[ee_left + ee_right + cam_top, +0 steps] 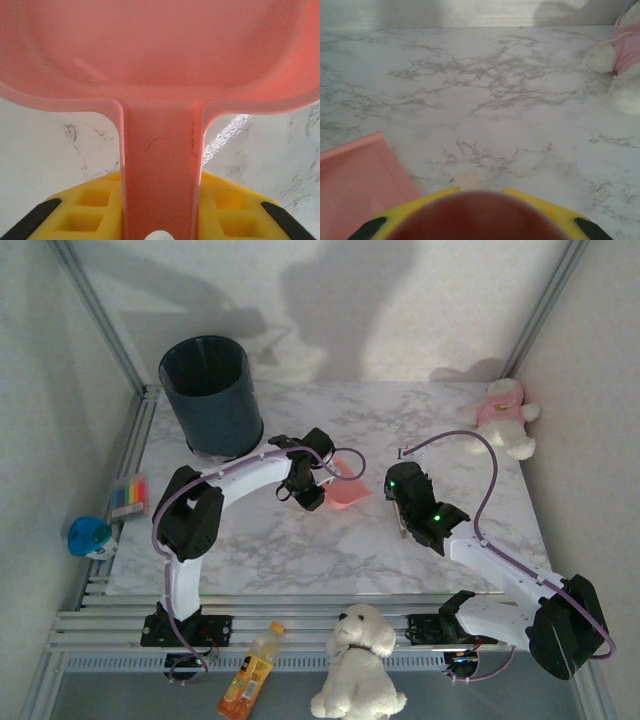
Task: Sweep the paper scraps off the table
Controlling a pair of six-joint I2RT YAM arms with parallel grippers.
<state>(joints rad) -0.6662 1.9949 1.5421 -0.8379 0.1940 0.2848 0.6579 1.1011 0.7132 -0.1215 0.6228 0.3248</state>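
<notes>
The table carries a bin at its far-left corner and a plush toy at its far-right edge. Near the middle is the dustpan, its handle between the fingers of the left gripper, which is on its left. The right gripper stands just right of the dustpan (apart, not touching). Off the table's left edge sit 1 block and, nearer, a cup. Before the near edge, between the 2 arm bases, lie a bottle and, to its right, a plush dog.
</notes>
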